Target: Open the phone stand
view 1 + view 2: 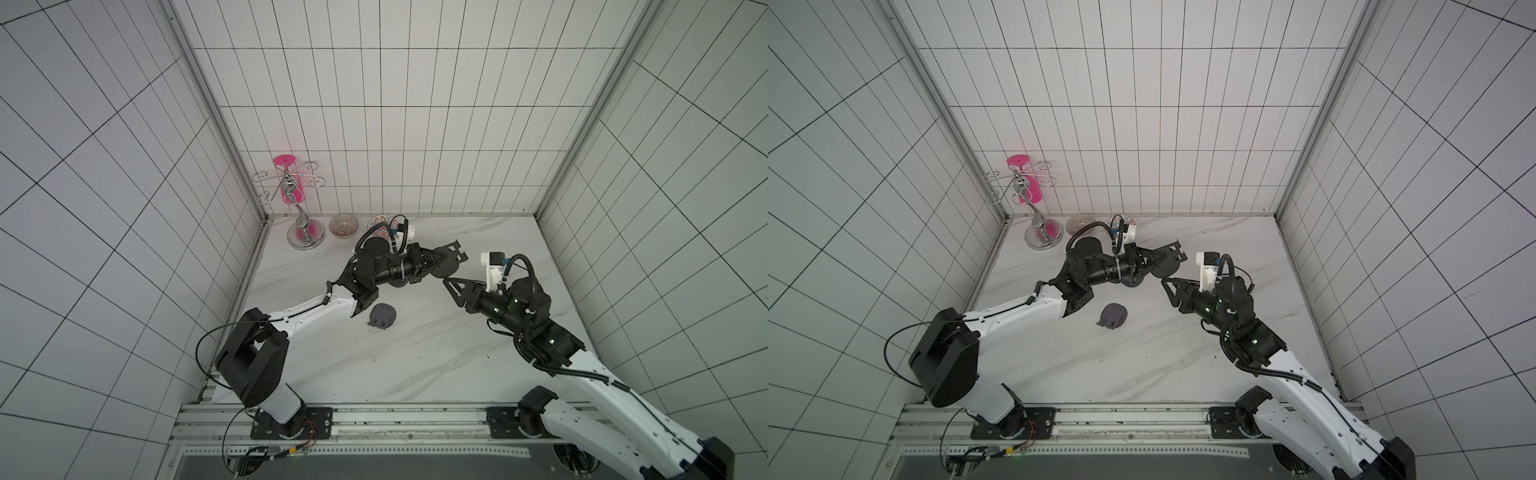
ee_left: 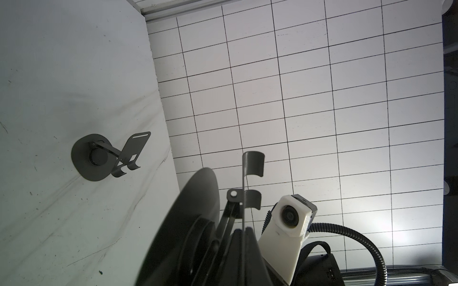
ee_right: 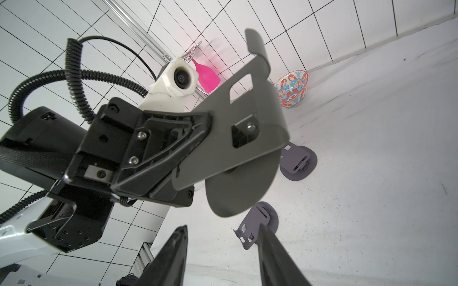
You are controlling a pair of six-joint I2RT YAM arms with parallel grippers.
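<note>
— At far left of the tabletop (image 1: 415, 365), against the back wall?
— Occupied by chrome rack (image 1: 305, 239) with a pink cup (image 1: 286, 195). Just right of it, glass bowl (image 1: 343, 225), then patterned bowl (image 1: 375, 221), partly hidden behind a cable.
— Further right, nearer the front edge?
— Occupied by grey stand (image 1: 382, 316), folded flat on the tabletop, apart from both grippers. Matches a second grey stand (image 3: 298, 162), likewise flat, seen in the right wrist view.
— Condition of left gripper (image 1: 436, 259)?
— Clamps shut on the thin plate of the phone stand (image 3: 247, 138). Holds it in the air over the middle of the tabletop. Leaves round base (image 3: 238, 193) angled away from the plate on a hinged arm.
— Condition of right gripper (image 3: 223, 226)?
— Sits just right of the held stand, pointing at it, with a gap to the round base. Shows fingers spread apart, nothing between them.
— Anything else?
— Only in the left wrist view: dark stand (image 2: 99, 156) on the tabletop, plate raised off its base. Cannot place it in the top views.
</note>
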